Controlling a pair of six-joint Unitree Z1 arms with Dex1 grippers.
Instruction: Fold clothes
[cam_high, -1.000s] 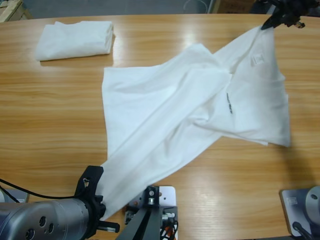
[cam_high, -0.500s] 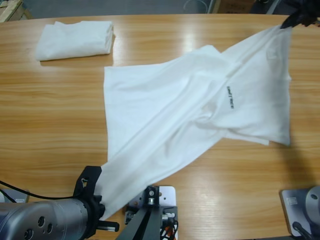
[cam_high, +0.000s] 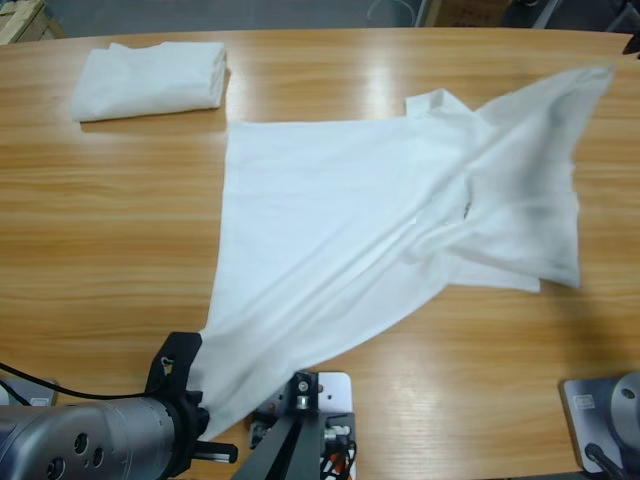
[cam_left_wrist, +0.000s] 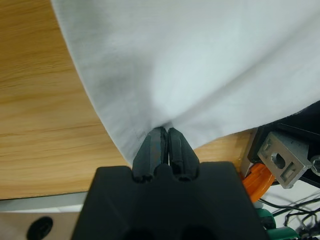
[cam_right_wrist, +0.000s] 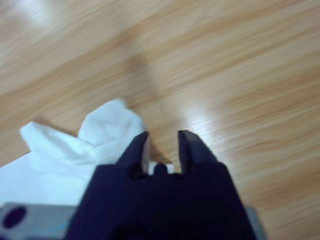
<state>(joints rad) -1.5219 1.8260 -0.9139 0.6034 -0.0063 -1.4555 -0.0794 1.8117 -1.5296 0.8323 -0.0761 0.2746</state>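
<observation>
A white T-shirt (cam_high: 340, 220) lies stretched slantwise across the table, from the near left edge to the far right. My left gripper (cam_left_wrist: 164, 131) is shut on its lower edge, and shows over the cloth's end at the bottom left (cam_high: 193, 392). The shirt's far corner (cam_high: 600, 78) lies loose near the right edge. My right gripper (cam_right_wrist: 161, 142) is open above bare wood, with the white cloth (cam_right_wrist: 102, 132) just left of its jaws and nothing between them. In the high view only its dark tip (cam_high: 634, 45) shows. A trace of black lettering (cam_high: 467, 208) peeks from a fold.
A second white T-shirt (cam_high: 150, 78), folded into a neat rectangle, lies at the far left of the wooden table (cam_high: 100, 240). In the left wrist view the rig's metal bracket (cam_left_wrist: 280, 160) and orange cable sit beside the table edge.
The right gripper has swept to the right, almost out of the high view, drawing the shirt's upper corner with it. It then let go. The shirt spread flatter and its lettering became mostly hidden. The left gripper held still.
</observation>
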